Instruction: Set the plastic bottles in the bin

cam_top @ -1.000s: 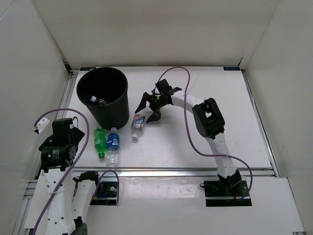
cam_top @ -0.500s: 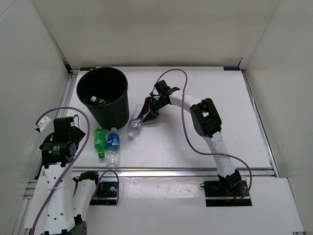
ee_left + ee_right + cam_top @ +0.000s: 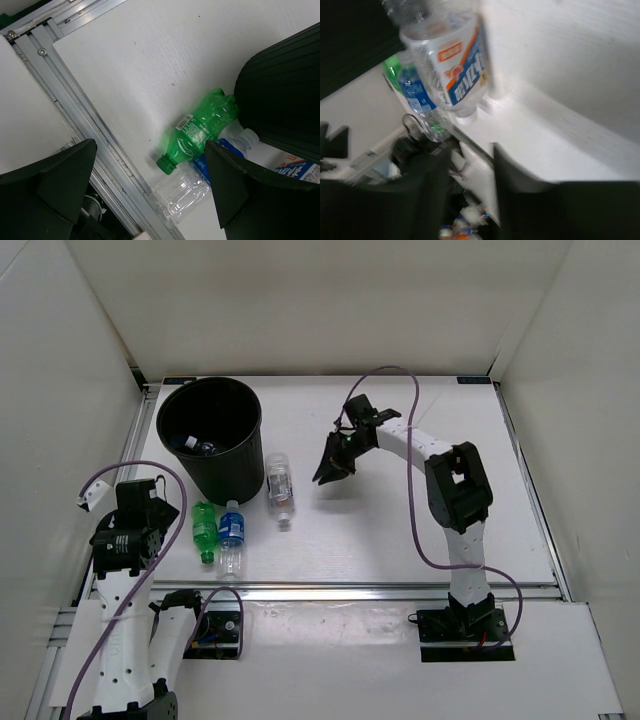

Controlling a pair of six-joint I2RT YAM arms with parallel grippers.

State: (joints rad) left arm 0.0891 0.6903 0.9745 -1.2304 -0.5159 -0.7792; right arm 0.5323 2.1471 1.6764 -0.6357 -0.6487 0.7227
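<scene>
The black bin [image 3: 236, 468] stands at the back left; its ribbed wall shows in the left wrist view [image 3: 280, 85]. A small clear thing [image 3: 197, 446] lies inside it, apparently the plain clear bottle. The green bottle [image 3: 204, 529] [image 3: 200, 130] and the blue-label bottle [image 3: 232, 537] [image 3: 182, 192] lie side by side in front of the bin. The white-blue-label bottle [image 3: 280, 487] [image 3: 452, 60] lies right of the bin. My right gripper [image 3: 336, 462] [image 3: 470, 185] is slightly open and empty, right of that bottle. My left gripper [image 3: 150, 510] [image 3: 150, 200] is open and empty, above the green bottle's left side.
An aluminium rail [image 3: 100, 150] runs along the table's near-left edge, close to the green bottle's cap. White walls enclose the table at the back and sides. A purple cable [image 3: 400, 375] loops over the right arm.
The right gripper turned the white-blue-label bottle, then drew back to the right. The bottle now lies straight beside the bin. The left arm shifted slightly.
</scene>
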